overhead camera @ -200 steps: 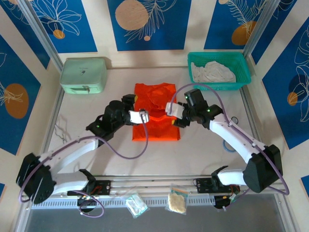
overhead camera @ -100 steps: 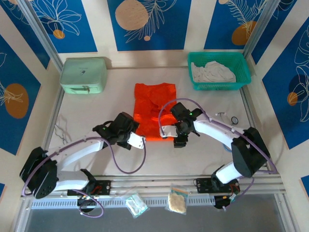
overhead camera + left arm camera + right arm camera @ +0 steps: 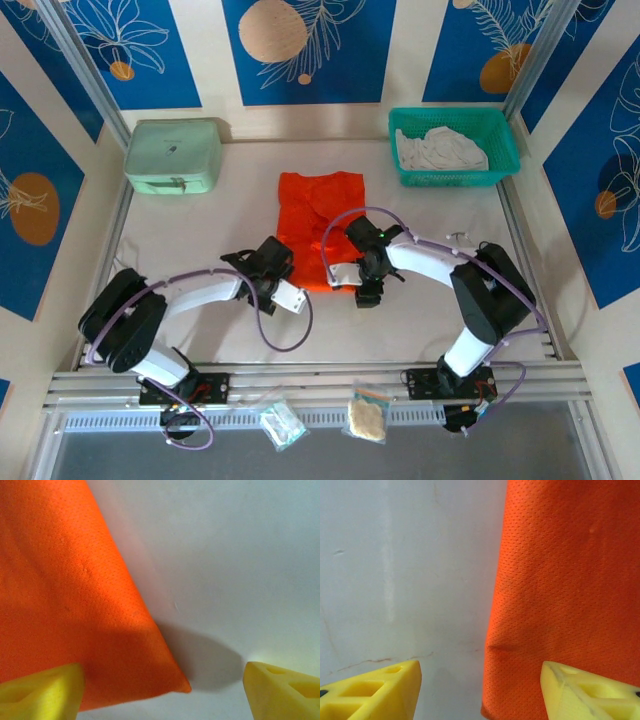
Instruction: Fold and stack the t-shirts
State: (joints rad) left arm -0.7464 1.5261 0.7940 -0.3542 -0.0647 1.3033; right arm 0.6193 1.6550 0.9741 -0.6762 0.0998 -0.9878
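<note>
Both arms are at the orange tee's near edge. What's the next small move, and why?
Likely close both sets of fingers on the cloth. The left gripper is open astride the orange tee's near-left corner, the right gripper open astride its near-right corner, neither pinching yet; a grip is needed before folding.

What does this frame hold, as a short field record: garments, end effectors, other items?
Handled garment: bright orange short-sleeved cloth t-shirt, lying flat in a rough rectangle
Left end effector: open, at the shirt's near left corner
Right end effector: open, straddling the shirt's near right edge
Second garment: crumpled white cloth t-shirt in teal plastic basket
Other: mint-green hard case, far left
</note>
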